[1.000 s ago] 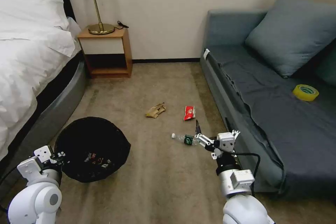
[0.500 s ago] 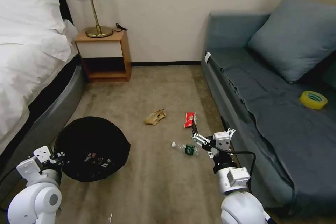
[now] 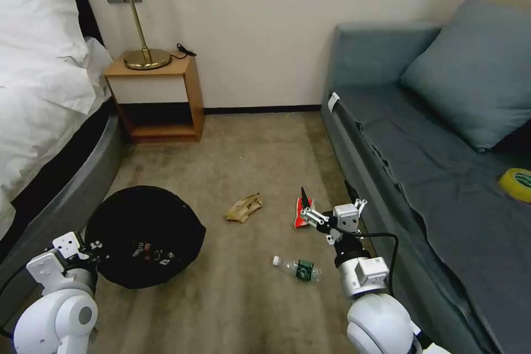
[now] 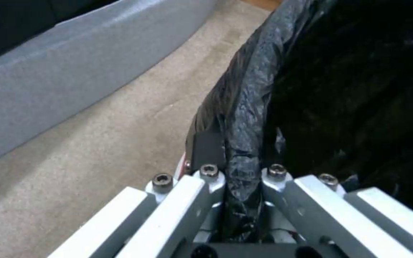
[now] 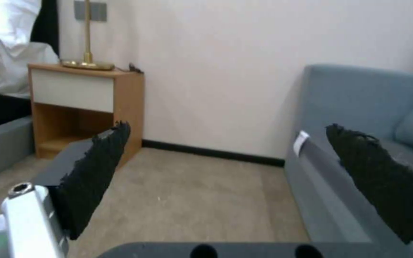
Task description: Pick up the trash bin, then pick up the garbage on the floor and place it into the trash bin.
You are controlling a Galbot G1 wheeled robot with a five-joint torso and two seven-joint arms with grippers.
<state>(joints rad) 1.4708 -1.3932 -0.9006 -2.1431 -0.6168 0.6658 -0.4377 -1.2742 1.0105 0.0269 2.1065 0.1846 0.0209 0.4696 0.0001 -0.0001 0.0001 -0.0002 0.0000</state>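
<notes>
Left tool point(image 4: 242, 175) pinching trash bin point(image 3: 145, 235) rim; right tool point(image 3: 307, 206) spread, above red-white wrapper point(image 3: 301, 217), bottle point(image 3: 296, 268) nearby on floor.

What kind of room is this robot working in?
Most likely a bedroom, perhaps a hotel room. A bed with white bedding stands on one side, a wooden nightstand with a brass lamp sits by the wall, and a blue-grey sofa faces the bed across a carpeted floor.
</notes>
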